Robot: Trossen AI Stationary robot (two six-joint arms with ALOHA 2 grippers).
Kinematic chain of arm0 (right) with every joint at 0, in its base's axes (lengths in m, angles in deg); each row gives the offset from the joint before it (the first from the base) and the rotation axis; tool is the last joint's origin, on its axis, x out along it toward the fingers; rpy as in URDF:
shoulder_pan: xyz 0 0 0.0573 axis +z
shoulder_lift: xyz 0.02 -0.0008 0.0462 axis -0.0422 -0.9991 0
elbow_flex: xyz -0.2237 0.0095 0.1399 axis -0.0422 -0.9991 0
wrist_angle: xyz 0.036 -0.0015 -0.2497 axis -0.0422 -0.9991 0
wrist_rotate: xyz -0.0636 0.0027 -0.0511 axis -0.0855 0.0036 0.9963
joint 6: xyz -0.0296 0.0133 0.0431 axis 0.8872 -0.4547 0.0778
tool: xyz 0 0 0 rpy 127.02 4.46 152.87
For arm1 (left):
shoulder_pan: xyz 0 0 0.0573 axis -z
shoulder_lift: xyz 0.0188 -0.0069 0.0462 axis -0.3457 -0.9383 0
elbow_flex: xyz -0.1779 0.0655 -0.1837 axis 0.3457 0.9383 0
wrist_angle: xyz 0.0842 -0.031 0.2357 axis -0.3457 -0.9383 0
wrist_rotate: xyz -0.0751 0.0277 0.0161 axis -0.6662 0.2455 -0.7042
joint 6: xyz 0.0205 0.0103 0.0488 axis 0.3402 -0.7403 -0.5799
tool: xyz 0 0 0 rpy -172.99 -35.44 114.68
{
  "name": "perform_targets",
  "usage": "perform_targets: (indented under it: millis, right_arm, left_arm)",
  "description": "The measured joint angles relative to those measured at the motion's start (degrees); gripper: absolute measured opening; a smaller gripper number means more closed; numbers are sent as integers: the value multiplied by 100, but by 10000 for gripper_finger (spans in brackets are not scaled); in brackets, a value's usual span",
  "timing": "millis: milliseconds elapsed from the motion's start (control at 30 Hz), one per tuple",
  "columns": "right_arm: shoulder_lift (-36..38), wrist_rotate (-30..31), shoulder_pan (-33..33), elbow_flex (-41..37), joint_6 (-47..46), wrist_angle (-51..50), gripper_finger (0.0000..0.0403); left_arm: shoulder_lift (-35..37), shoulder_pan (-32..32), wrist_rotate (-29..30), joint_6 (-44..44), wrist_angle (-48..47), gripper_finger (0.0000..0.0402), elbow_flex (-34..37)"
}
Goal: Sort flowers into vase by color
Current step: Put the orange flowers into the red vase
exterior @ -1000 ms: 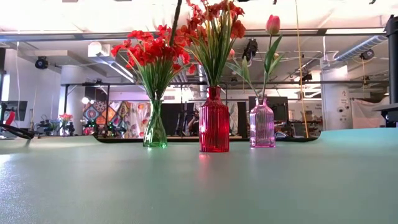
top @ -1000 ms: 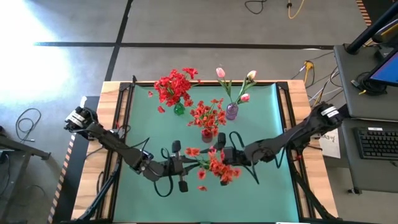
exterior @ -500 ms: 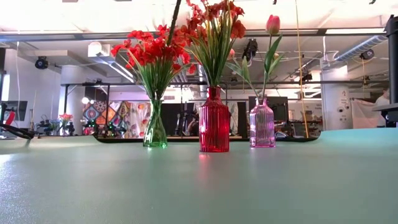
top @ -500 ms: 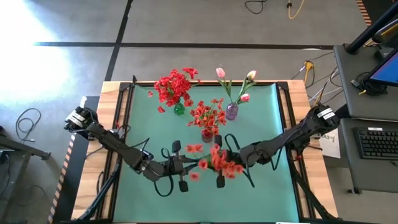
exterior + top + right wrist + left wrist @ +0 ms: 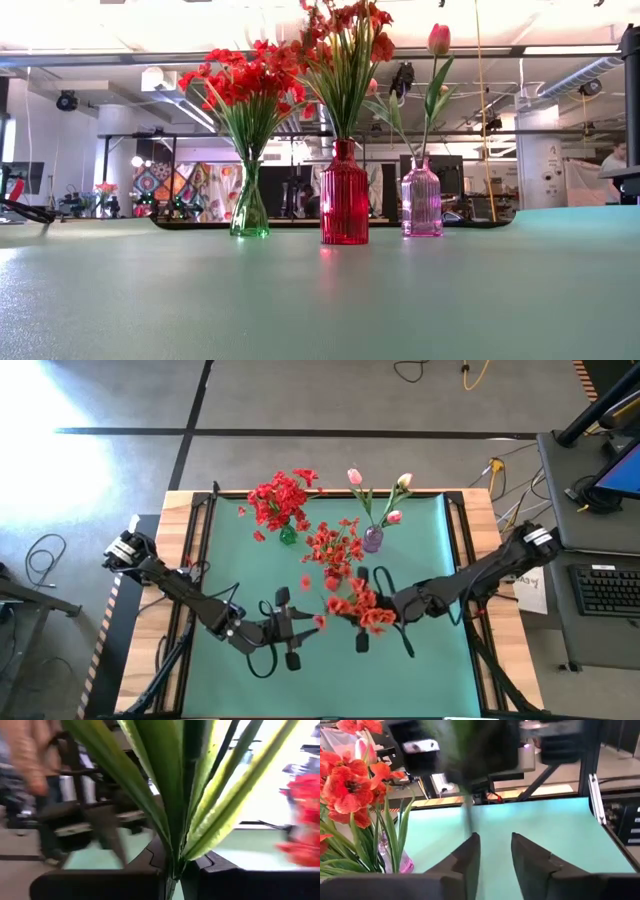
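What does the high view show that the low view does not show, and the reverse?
Only the high view shows both arms: the right pincer shut on an orange-red flower bunch, and the left pincer open beside it. Only the low view shows the room behind the table. Both show the green vase, the red vase and the pink vase, each with flowers in it.

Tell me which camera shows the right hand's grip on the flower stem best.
The right wrist view: the right hand is shut on the orange-red flower bunch at its stem base. The high view shows that hand under blossoms. The left wrist view shows it blurred; the low view shows neither.
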Motion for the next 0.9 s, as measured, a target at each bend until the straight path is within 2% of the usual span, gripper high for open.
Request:
perform_targets:
  millis: [233,333,467,600,733,900]
  right_arm:
    - [617,1147,-97,-2,94,-1060,18]
    - [733,1205,-255,-2,44,-1295,18]
    - [756,1207,-433,-4,34,-1421,18]
    - [711,1188,-505,-4,71,-1454,18]
    - [710,1069,-511,-7,-1,-1464,18]
    - [719,1054,-505,-7,-36,-1467,18]
  left_arm:
    - [222,27,3,266,-932,132,0]
    - [289,-37,4,721,-1540,137,49]
    - [291,-144,2,1189,-1600,145,354]
    - [291,-233,3,1330,-967,161,869]
    - [270,-300,7,1271,261,187,1487]
    - [187,-477,109,1305,1336,227,2015]
